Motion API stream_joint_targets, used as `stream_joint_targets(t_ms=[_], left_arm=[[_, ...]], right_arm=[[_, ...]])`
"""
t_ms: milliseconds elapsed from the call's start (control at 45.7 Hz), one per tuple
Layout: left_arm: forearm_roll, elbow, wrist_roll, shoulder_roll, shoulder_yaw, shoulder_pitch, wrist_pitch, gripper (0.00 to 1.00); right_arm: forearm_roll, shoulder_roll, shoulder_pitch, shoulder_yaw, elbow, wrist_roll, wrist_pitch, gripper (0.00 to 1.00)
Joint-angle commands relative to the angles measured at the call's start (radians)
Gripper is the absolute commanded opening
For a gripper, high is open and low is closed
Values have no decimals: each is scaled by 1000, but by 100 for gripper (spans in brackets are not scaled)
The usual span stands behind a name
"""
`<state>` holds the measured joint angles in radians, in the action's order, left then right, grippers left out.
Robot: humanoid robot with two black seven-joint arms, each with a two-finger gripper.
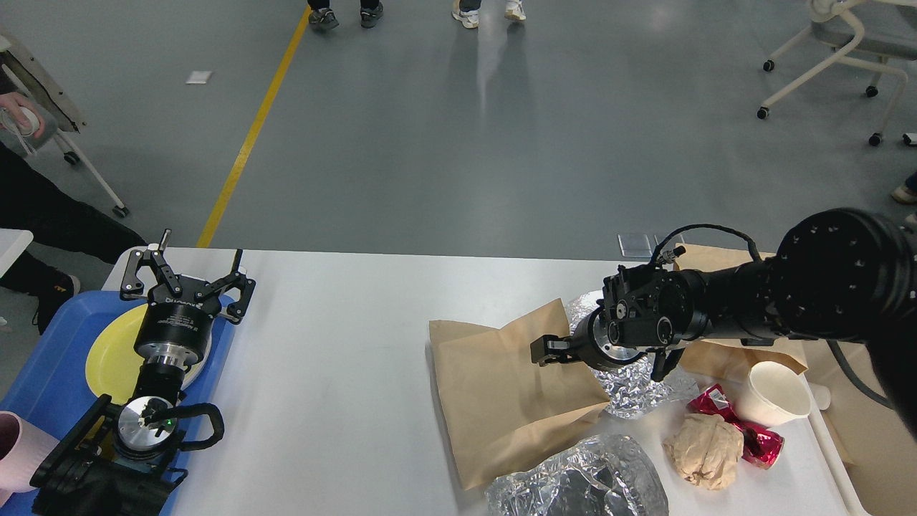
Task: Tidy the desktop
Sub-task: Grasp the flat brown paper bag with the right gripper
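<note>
The white desktop (337, 373) carries litter on its right half: a large flat brown paper bag (501, 394), a crumpled foil bag (634, 376), a second foil heap (580, 484) at the front edge, a crumpled brown paper ball (706, 448), a red wrapper (749, 430), a white paper cup (777, 394) and another brown paper bag (723, 355) under my right arm. My right gripper (548, 351) is low over the large bag's upper right part, next to the foil bag; its fingers read as one dark block. My left gripper (188, 276) is open and empty above the left tray.
A blue tray (43, 373) at the left edge holds a yellow plate (114, 351); a pink cup (14, 451) stands at its front. A cream bin (867, 387) stands at the right edge. Chairs and people stand on the grey floor behind.
</note>
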<state>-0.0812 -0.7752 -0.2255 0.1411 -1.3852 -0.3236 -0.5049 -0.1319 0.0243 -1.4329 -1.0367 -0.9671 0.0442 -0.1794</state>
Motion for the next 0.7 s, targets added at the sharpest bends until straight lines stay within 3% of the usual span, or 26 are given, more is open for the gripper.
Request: stream_joint_targets(t_ms=[0,153,372,679], left_arm=[[0,-1,0,0,0,0,0,96],[0,-1,0,0,0,0,0,96],[-2,1,0,0,0,0,0,96],[0,-1,0,0,0,0,0,96]], right_arm=[[-9,9,31,1,31,-1,0,89],[-9,20,31,4,27,-1,-3,71],[-8,48,32,12,15,0,-6,55],[-8,71,55,15,42,-1,8,56]])
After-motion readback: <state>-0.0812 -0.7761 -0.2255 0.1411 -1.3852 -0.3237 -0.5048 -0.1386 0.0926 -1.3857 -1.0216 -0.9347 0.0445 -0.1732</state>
